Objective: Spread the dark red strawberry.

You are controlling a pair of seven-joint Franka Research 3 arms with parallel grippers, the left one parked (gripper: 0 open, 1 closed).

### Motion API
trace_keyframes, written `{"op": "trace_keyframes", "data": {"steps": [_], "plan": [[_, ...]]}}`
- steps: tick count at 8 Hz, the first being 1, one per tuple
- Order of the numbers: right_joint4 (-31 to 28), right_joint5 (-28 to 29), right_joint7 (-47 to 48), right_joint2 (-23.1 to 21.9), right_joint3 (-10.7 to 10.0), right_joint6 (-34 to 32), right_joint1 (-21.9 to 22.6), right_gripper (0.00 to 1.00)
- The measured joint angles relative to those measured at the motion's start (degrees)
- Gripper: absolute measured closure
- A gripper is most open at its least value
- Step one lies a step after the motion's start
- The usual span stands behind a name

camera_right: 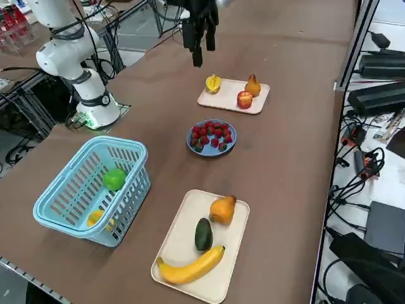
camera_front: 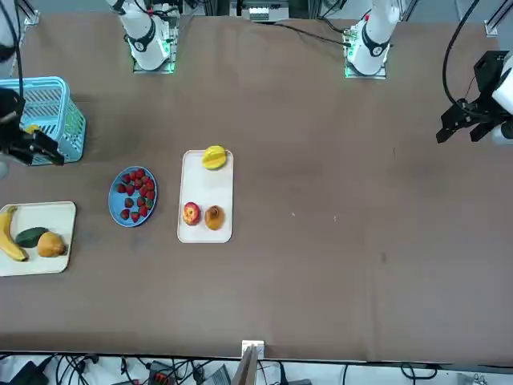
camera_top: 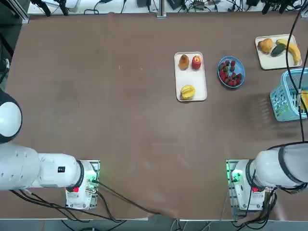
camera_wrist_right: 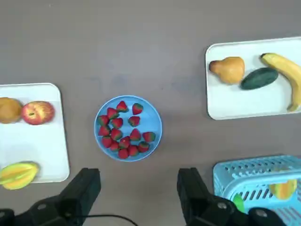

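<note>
Your small red strawberries (camera_wrist_right: 123, 131) all sit piled in the round blue plate (camera_wrist_right: 154, 123), touching one another, and none lies on the brown bench (camera_top: 96, 120) outside it; you have about sixteen by the wrist view, though the exact count is hard to fix where they overlap, and which one is the dark red one can't be told apart with confidence. So you should judge the spreading as not started: nothing picked, nothing moved out, the whole job left. Your right end effector (camera_wrist_right: 138, 190) hangs high above the bench with its two black fingers wide apart and empty, the plate in sight between and beyond them, well clear of any fruit. Just beside the plate you have one cream rectangular tray (camera_top: 190, 77) with three pieces: a brown pear (camera_top: 184, 61), a red apple (camera_top: 196, 62) and a yellow star fruit (camera_top: 187, 91). On the plate's other side, near the bench edge, a second cream tray (camera_top: 263, 57) holds three more: an orange pear (camera_top: 265, 45), a dark green avocado-like fruit (camera_top: 278, 49) and a yellow banana (camera_top: 291, 50). Next to that, one light blue plastic basket (camera_right: 88, 190) holds a green item (camera_right: 114, 178) and a yellow-orange one (camera_right: 95, 218), two in all.
</note>
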Motion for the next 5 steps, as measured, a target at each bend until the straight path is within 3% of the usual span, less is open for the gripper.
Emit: {"op": "trace_keyframes", "data": {"steps": [2,5], "plan": [[-0.91,0.08,1.65,-3.38,-2.46,-3.65,4.40,0.00],[-4.08,0.16,1.69,-7.35,-2.93,-4.57,6.43,0.00]]}}
